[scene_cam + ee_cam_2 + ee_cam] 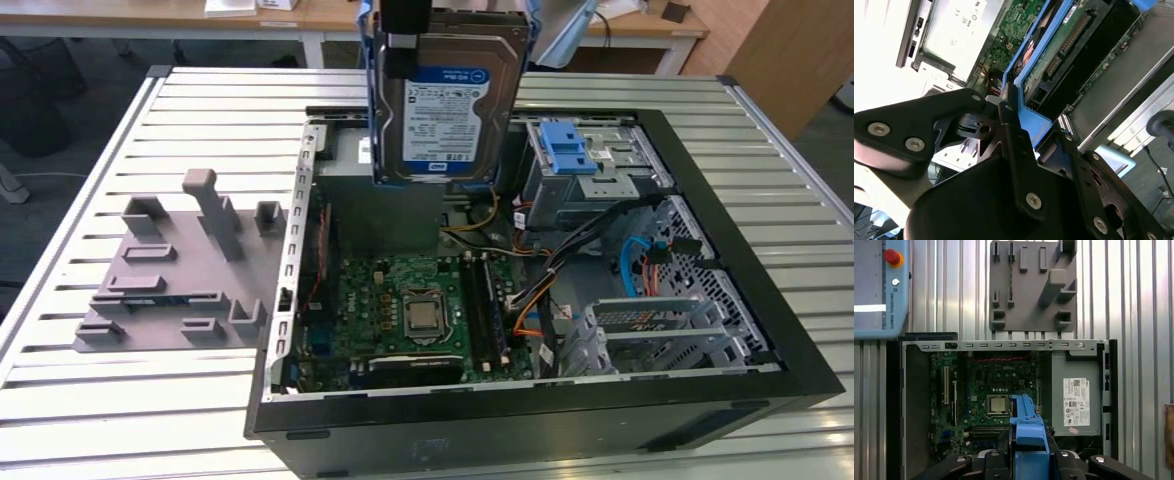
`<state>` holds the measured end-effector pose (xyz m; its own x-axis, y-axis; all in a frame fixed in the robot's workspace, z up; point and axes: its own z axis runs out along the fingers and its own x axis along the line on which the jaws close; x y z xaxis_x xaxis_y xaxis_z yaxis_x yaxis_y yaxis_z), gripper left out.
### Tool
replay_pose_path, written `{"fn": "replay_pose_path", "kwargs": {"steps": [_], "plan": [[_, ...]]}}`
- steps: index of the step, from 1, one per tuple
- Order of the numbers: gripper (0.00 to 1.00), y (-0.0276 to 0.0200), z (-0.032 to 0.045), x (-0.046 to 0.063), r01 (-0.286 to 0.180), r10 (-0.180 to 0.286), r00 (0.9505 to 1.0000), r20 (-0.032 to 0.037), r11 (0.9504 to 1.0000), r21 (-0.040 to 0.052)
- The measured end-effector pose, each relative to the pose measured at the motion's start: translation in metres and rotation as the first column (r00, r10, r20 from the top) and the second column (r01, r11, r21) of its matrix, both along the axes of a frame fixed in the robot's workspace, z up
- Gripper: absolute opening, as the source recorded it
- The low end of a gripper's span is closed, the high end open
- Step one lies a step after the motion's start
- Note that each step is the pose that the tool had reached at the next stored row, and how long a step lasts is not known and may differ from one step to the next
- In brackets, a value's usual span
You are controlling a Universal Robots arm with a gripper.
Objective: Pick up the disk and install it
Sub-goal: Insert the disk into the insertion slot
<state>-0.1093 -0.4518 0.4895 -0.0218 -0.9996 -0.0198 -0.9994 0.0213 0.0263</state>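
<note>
The disk (447, 100), a silver drive with a blue-and-white label in a blue carrier, hangs upright above the back of the open computer case (747, 300). My gripper (404, 22) is shut on the carrier's top edge. In the second wrist view the black fingers (1006, 130) clamp the blue carrier (1026, 120), and the disk's green circuit side (1064, 45) faces sideways toward the camera. The first wrist view looks straight down past the carrier (1029, 430) onto the case interior.
A drive bay with a blue ridged latch (567, 150) sits at the case's back, on the exterior view's right. The motherboard (400, 310) and a grey box with a white sticker (1076, 390) lie inside. A grey fixture (174, 270) and a teach pendant (879, 285) rest on the slatted table.
</note>
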Motion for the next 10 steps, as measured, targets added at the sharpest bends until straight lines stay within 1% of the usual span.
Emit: {"fn": "replay_pose_path", "kwargs": {"steps": [6,10], "plan": [[0.36,-0.0104,-0.0005,0.004,0.0,0.0,1.0,0.0,1.0,0.0001],[0.36,-0.0164,-0.0007,0.007,0.0,0.0,1.0,0.0,1.0,0.0001]]}}
